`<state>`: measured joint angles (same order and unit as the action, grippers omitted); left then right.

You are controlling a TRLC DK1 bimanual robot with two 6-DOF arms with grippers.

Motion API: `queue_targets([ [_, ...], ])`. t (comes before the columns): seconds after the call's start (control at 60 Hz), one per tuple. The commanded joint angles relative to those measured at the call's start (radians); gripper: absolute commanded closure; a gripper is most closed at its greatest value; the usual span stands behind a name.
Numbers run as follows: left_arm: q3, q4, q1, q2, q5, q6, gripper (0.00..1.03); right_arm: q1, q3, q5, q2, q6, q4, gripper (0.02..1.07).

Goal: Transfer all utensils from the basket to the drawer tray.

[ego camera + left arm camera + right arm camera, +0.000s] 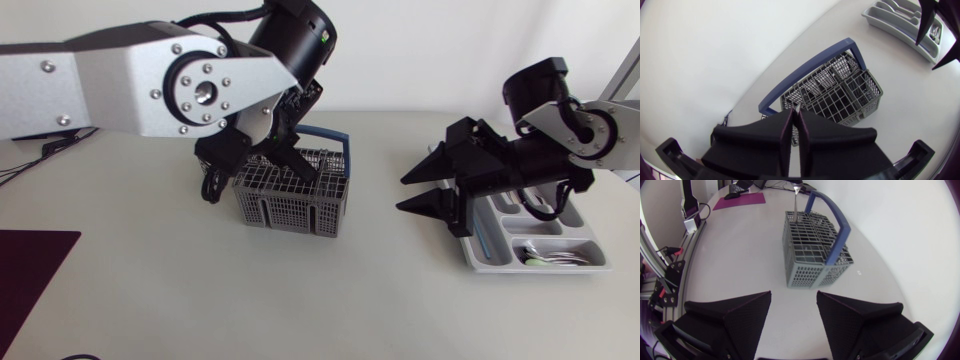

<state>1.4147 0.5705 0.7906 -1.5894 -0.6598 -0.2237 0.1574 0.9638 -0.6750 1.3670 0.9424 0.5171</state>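
White table (150, 290), left gripper (796, 114) pinching utensil (796, 202) in basket (290, 205), right gripper (794, 294) spread over tray (480, 262)

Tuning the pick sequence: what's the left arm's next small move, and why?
Probably lift straight up: the left jaws look shut on a utensil standing upright in the basket, so a vertical pull should free it before swinging to the drawer tray.

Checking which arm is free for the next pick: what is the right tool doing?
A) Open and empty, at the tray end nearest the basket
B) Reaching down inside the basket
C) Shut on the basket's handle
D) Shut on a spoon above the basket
A: the right tool has its fingers spread with nothing between them, at the drawer tray. The left tool is at the basket, closed on a utensil.
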Motion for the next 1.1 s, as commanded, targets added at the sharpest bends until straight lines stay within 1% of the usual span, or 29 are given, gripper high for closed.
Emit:
queue_targets([
  [0.0, -0.036, -0.027, 0.016, 0.049, -0.003, -0.039, 1.00, 0.056, 0.036, -0.021, 0.034, -0.129, -0.011, 0.40],
  [0.033, -0.037, -0.034, 0.016, 0.059, 0.003, -0.040, 1.00, 0.067, 0.042, -0.032, 0.035, -0.149, -0.012, 0.40],
  [0.083, -0.034, -0.034, 0.015, 0.072, 0.043, -0.039, 1.00, 0.083, 0.046, -0.049, 0.034, -0.203, -0.040, 0.40],
  [0.1, -0.028, -0.034, 0.009, 0.082, 0.078, -0.032, 1.00, 0.090, 0.046, -0.049, 0.029, -0.223, -0.051, 0.40],
  [0.217, -0.002, -0.020, -0.021, 0.089, 0.186, 0.004, 1.00, 0.099, 0.029, -0.047, 0.009, -0.326, -0.117, 0.40],
  [0.25, 0.007, -0.014, -0.034, 0.091, 0.239, 0.026, 1.00, 0.103, 0.018, -0.047, 0.001, -0.344, -0.138, 0.40],
  [0.267, 0.009, -0.011, -0.039, 0.089, 0.253, 0.032, 1.00, 0.103, 0.013, -0.047, -0.003, -0.358, -0.152, 0.40],
  [0.283, 0.018, 0.003, -0.051, 0.088, 0.301, 0.055, 1.00, 0.105, 0.007, -0.044, -0.005, -0.373, -0.169, 0.40],
  [0.3, 0.023, 0.009, -0.057, 0.086, 0.325, 0.067, 1.00, 0.106, 0.001, -0.041, -0.006, -0.387, -0.184, 0.40],
  [0.317, 0.032, 0.019, -0.070, 0.080, 0.367, 0.086, 1.00, 0.110, -0.004, -0.041, -0.008, -0.396, -0.196, 0.40],
  [0.333, 0.033, 0.020, -0.073, 0.078, 0.379, 0.090, 1.00, 0.116, -0.008, -0.040, -0.009, -0.409, -0.209, 0.40],
  [0.35, 0.043, 0.028, -0.087, 0.071, 0.422, 0.113, 1.00, 0.120, -0.011, -0.040, -0.009, -0.415, -0.215, 0.40],
  [0.367, 0.046, 0.031, -0.090, 0.068, 0.437, 0.122, 1.00, 0.126, -0.016, -0.038, -0.009, -0.419, -0.221, 0.40],
  [0.4, 0.058, 0.040, -0.105, 0.055, 0.506, 0.149, 1.00, 0.139, -0.023, -0.034, -0.013, -0.427, -0.235, 0.40],
  [0.483, 0.082, 0.054, -0.142, 0.029, 0.632, 0.196, 1.00, 0.169, -0.039, -0.009, -0.020, -0.464, -0.284, 0.40],
  [0.517, 0.092, 0.060, -0.154, 0.019, 0.680, 0.211, 1.00, 0.186, -0.042, 0.008, -0.022, -0.473, -0.298, 0.40],
  [0.633, 0.121, 0.078, -0.182, -0.012, 0.792, 0.239, 1.00, 0.241, -0.043, 0.078, -0.022, -0.499, -0.338, 0.40],
  [0.683, 0.132, 0.091, -0.189, -0.027, 0.824, 0.248, 1.00, 0.258, -0.040, 0.100, -0.022, -0.513, -0.361, 0.40],
  [0.75, 0.136, 0.094, -0.191, -0.038, 0.847, 0.257, 1.00, 0.284, -0.033, 0.143, -0.014, -0.519, -0.374, 0.41],
  [0.817, 0.138, 0.094, -0.191, -0.047, 0.862, 0.265, 1.00, 0.304, -0.019, 0.175, -0.002, -0.533, -0.390, 0.51],
  [0.85, 0.139, 0.094, -0.191, -0.049, 0.865, 0.267, 1.00, 0.314, -0.014, 0.190, 0.004, -0.536, -0.397, 0.54],
  [0.933, 0.142, 0.094, -0.191, -0.052, 0.865, 0.270, 1.00, 0.326, 0.006, 0.209, 0.026, -0.547, -0.401, 0.58],
  [1.0, 0.144, 0.094, -0.191, -0.053, 0.865, 0.271, 1.00, 0.329, 0.019, 0.218, 0.037, -0.550, -0.401, 0.66],
  [1.083, 0.144, 0.095, -0.191, -0.053, 0.868, 0.271, 1.00, 0.337, 0.030, 0.232, 0.046, -0.551, -0.401, 0.72],
])
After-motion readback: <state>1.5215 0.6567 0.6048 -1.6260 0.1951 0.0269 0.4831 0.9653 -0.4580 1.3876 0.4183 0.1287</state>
